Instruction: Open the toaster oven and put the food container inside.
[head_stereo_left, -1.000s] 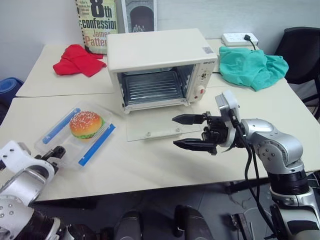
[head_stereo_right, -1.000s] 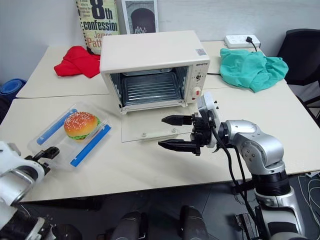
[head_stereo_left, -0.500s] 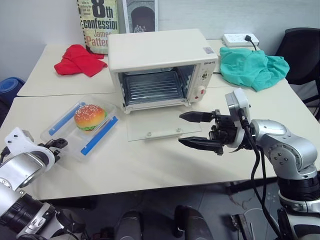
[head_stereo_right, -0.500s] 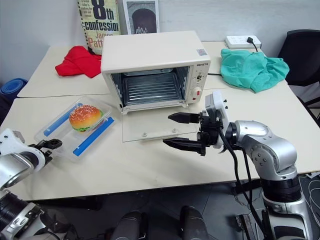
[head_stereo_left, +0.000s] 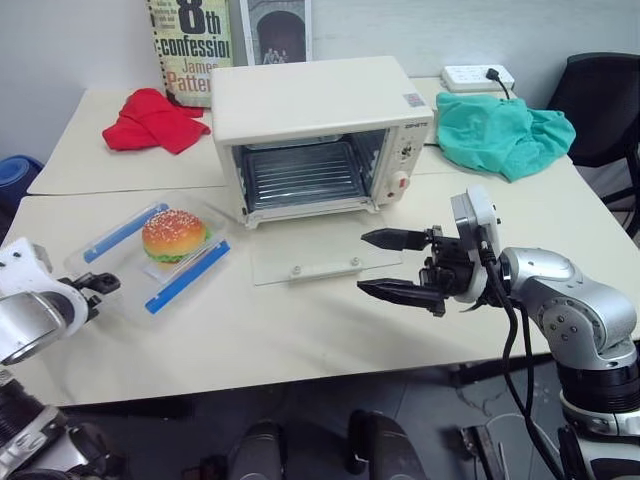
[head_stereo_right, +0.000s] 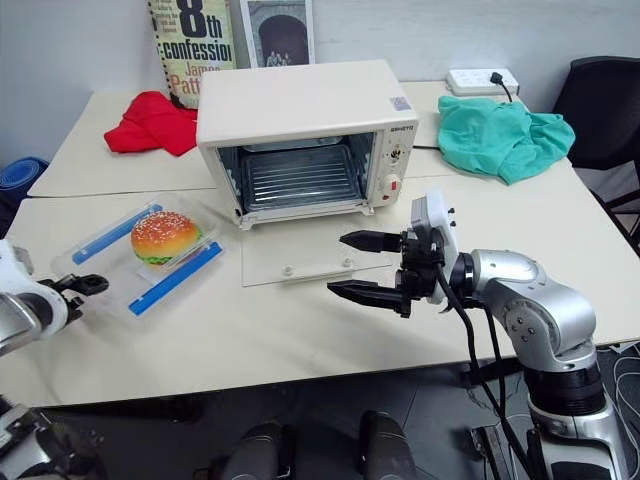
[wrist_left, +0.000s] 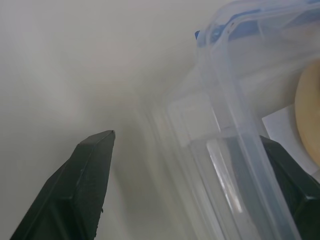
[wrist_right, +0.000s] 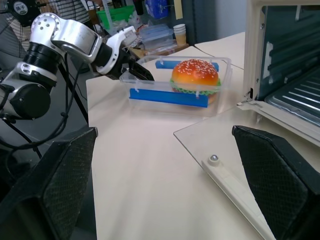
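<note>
We find both head views evenly and brightly lit from overhead, with soft, faint shadows under the toaster oven (head_stereo_left: 318, 130) and the right claw (head_stereo_left: 392, 266) on the bench (head_stereo_left: 300, 330). Its lowered glass door (head_stereo_left: 320, 255) shows a pale sheen, no harsh glare. We note mild softness toward the frame corners. The left wrist view is washed out and badly out of focus; the food container (wrist_left: 240, 125) edge is smeared. The right wrist view is sharp mid-frame, with its near fingers (wrist_right: 270, 180) blurred.

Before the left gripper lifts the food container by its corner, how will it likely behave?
The food container looks like thin clear plastic, so it probably flexes and tilts when lifted by one corner. The hamburger sits loose inside, so it may slide. The left gripper is open at its edge.
</note>
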